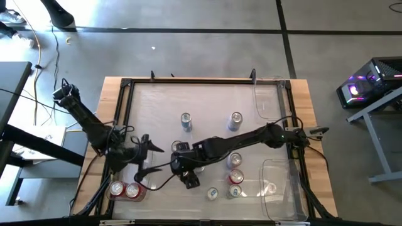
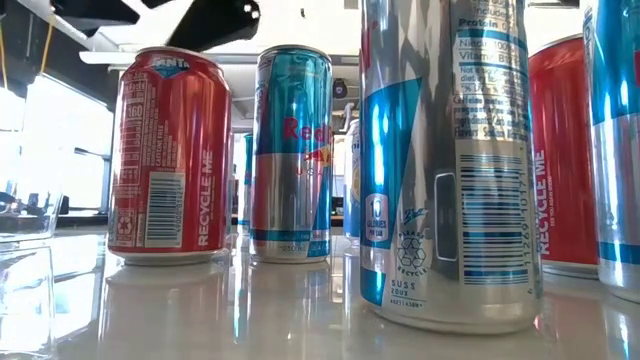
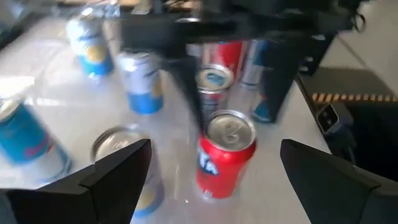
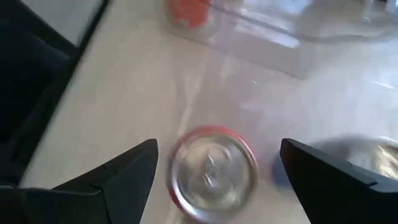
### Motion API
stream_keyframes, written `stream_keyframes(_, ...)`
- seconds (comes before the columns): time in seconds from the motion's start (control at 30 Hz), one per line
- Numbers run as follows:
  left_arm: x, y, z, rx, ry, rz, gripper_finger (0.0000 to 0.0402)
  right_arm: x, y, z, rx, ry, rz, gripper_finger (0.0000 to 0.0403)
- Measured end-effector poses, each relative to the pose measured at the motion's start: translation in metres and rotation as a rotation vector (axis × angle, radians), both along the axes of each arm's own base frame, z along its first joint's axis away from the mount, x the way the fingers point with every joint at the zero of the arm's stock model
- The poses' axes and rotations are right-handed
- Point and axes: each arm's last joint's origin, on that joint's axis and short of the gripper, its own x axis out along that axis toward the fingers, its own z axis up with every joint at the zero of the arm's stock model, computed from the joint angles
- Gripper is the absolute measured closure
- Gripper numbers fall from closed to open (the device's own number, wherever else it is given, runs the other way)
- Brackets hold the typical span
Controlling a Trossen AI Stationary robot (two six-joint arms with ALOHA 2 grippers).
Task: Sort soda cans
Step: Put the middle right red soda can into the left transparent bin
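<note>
Soda cans stand scattered from above: two red ones just beside the left gripper, others past the right gripper. Left wrist: fingers wide, empty, a red can upright between them. Right wrist: jaws spread, holding nothing, a red-rimmed can directly below.

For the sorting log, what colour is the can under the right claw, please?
Red can, clearest in the right wrist view.

You're seeing "RECYCLE ME" running up the red can, "Red" showing on the blue-silver can, and "Protein" sitting atop the nearest can's label.
</note>
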Motion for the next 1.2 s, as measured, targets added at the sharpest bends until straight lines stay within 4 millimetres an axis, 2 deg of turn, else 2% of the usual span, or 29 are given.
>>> stream_keyframes(0.17, 0.016, -0.02, -0.015, 0.079, -0.007, -0.052, 0.0048, -0.008, -0.005, 0.007, -0.098, 0.015, -0.124, 0.0067)
stream_keyframes(0.3, 0.028, -0.025, -0.022, 0.035, 0.003, -0.076, 0.0049, -0.009, -0.011, -0.003, -0.1, 0.07, -0.198, 0.0071)
stream_keyframes(0.47, 0.037, -0.026, -0.031, 0.097, 0.006, -0.032, 0.0055, -0.011, -0.014, -0.012, -0.138, 0.096, -0.269, 0.0075)
stream_keyframes(0.73, 0.048, -0.026, -0.047, 0.22, 0.043, 0.0, 0.0057, -0.011, -0.014, -0.012, -0.151, 0.09, -0.302, 0.0075)
stream_keyframes(1.0, 0.05, -0.025, -0.048, 0.23, 0.041, -0.006, 0.0057, -0.011, -0.017, -0.004, -0.21, 0.03, -0.395, 0.0075)
stream_keyframes(1.2, 0.057, -0.027, -0.052, 0.263, 0.032, -0.016, 0.0057, -0.013, -0.025, -0.008, -0.204, 0.069, -0.46, 0.0075)
